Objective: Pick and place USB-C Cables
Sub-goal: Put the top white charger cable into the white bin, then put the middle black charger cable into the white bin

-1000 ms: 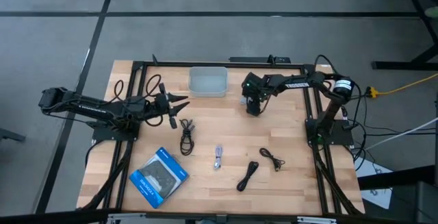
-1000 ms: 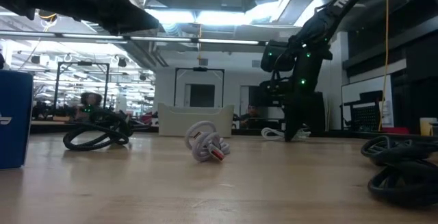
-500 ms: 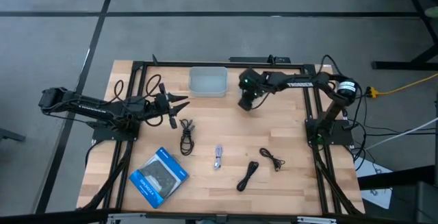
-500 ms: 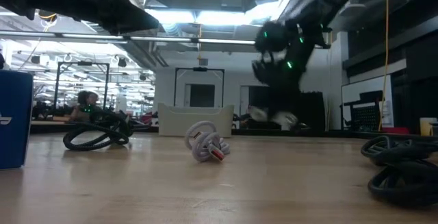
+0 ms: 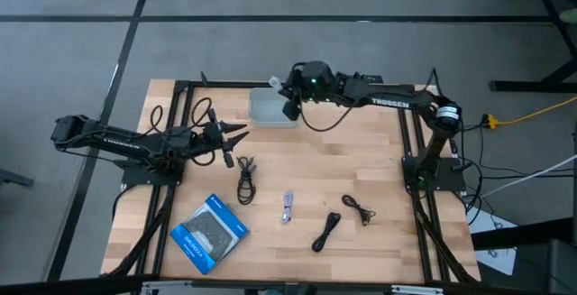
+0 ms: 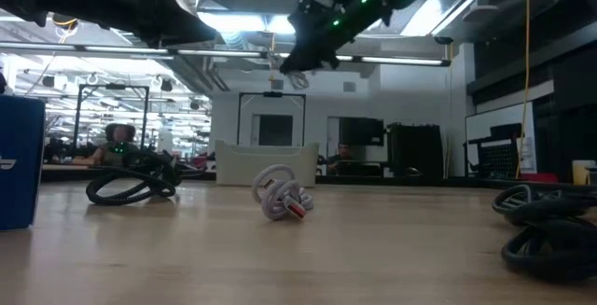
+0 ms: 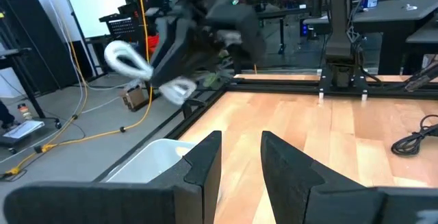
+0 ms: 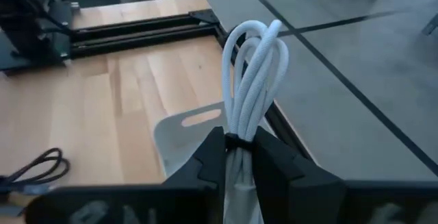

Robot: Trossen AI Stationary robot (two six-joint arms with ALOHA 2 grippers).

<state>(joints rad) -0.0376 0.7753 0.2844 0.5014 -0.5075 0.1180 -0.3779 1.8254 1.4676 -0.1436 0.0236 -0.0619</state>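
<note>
1. I have the right pincer (image 8: 239, 157) pinched on a coiled white USB-C cable bundle (image 8: 252, 80). Its fingers (image 8: 209, 159) close at the dark tie around the bundle's waist, and the loops stand up past the tips.

2. That bundle looks light and soft to me: thin cord, limp loops, nothing brittle but the plug ends. I judge the tied waist to be the right hold, since the strands are gathered there and cannot splay. A grip on a loose loop would likely let it slide or unwind.

3. In the high view the right pincer (image 5: 290, 104) hangs at the right-hand edge of the pale translucent rectangular bin (image 5: 267, 107) at the back of the wooden desk (image 5: 379, 164). The wrist view shows the bin's rim with a handle slot just beyond the fingers. The low view shows the bundle well above the desk.

4. The left pincer (image 5: 236, 133) waits well above the left side of the desk with its fingers slightly spread and nothing between them.

5. Other bundles lie near the front:
   - a black coiled cable (image 5: 245, 179)
   - a pale grey cable (image 5: 288, 206) with a red tip
   - a black straight-folded cable (image 5: 326, 231)
   - a thin black cable (image 5: 360, 209)

6. A flat blue-and-black packet (image 5: 209, 232) lies front left, well apart from the bin.
</note>
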